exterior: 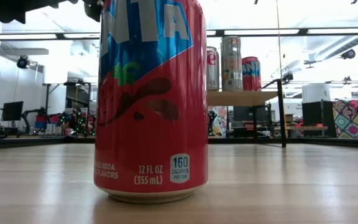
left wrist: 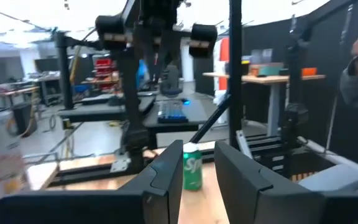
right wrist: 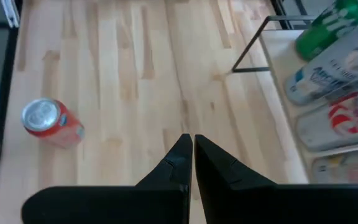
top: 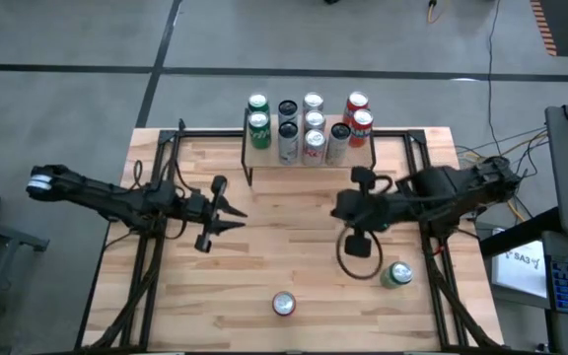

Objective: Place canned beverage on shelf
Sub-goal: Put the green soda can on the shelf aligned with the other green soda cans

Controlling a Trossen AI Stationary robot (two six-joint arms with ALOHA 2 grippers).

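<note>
A red can (top: 283, 305) stands upright on the table (top: 264, 266) near its front edge, at about 6 o'clock from the table's middle in the overhead view, and it fills about a quarter of the low view (exterior: 151, 99). We also see it from the right wrist camera (right wrist: 51, 123), alone on bare wood. A green can (top: 396, 275) stands at about 4 o'clock, just beside the right arm; the left wrist camera shows it between that arm's own fingers, but farther off (left wrist: 192, 167).

The shelf (top: 264, 156) sits at 12 o'clock along the table's far edge, and its top is crowded with upright cans (top: 314, 128): green ones on its left end, dark and silver ones in the middle, red ones on the right.

The left gripper (top: 237, 214) hangs over the table at about 9 o'clock, its fingers a little apart and holding nothing. The right gripper (right wrist: 192, 144) hovers over the table at about 3 o'clock, just in front of the shelf; we see its fingers pressed together, empty.
</note>
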